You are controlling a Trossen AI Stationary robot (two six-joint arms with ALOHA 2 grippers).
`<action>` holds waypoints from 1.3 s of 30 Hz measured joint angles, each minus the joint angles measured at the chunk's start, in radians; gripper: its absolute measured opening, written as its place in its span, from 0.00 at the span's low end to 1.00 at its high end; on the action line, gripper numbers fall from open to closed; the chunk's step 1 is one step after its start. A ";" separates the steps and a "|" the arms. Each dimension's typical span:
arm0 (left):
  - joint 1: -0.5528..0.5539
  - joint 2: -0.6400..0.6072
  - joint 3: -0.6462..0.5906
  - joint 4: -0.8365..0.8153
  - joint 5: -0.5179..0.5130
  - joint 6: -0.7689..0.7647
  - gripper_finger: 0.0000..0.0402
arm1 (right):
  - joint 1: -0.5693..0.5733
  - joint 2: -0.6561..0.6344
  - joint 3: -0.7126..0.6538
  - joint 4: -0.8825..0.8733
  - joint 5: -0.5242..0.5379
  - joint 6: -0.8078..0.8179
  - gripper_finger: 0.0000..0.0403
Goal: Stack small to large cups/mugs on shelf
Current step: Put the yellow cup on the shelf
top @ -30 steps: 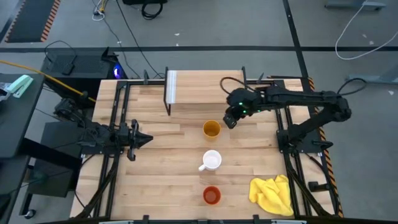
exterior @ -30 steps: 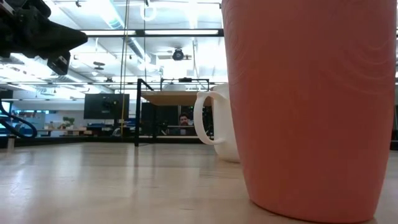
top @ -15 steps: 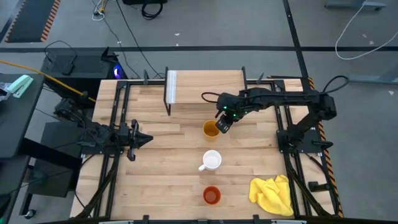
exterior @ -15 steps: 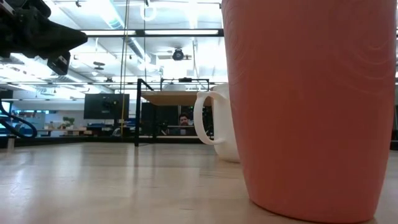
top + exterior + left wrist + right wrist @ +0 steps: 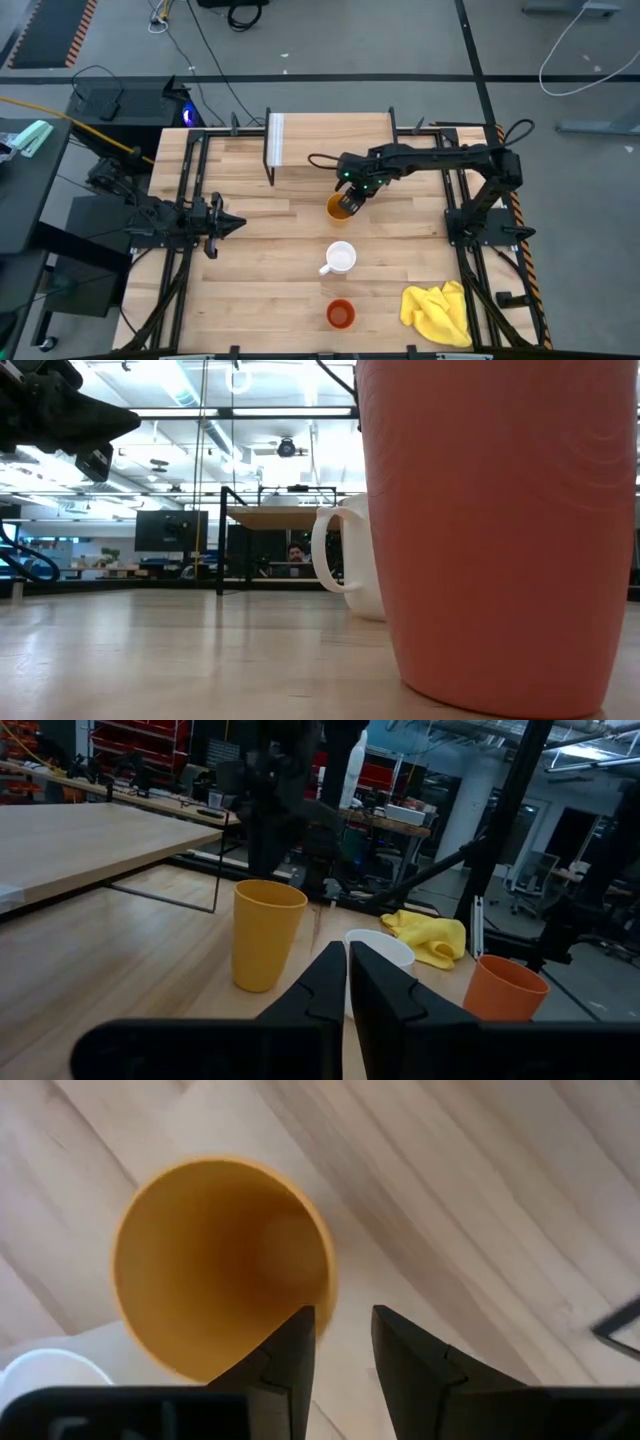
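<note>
right gripper (image 5: 346,200) has swung in from shelf (image 5: 330,135) side to over yellow tumbler (image 5: 339,208) rim, fingers apart, pickup imminent; left gripper (image 5: 232,222) closed, parked.

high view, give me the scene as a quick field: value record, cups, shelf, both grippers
yellow tumbler: upright on the table, empty, nearest the shelf
white mug: upright, mid-table, between the other two cups
red-orange cup: upright near the table's front edge
shelf: at the table's far edge, no cups on it
right gripper: open, above the yellow tumbler's rim, one finger over the rim
left gripper: shut, waiting at the table's left side
yellow cloth: crumpled at the front right corner
</note>
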State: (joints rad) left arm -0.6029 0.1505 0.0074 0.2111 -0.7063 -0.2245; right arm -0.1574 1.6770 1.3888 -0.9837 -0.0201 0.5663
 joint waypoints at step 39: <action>0.000 0.000 0.000 -0.080 0.000 -0.027 0.08 | -0.010 0.012 0.000 0.037 -0.018 -0.013 0.27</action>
State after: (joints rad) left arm -0.6031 0.1505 0.0074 0.1307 -0.7059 -0.2520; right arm -0.1677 1.6886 1.3888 -0.9470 -0.0383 0.5531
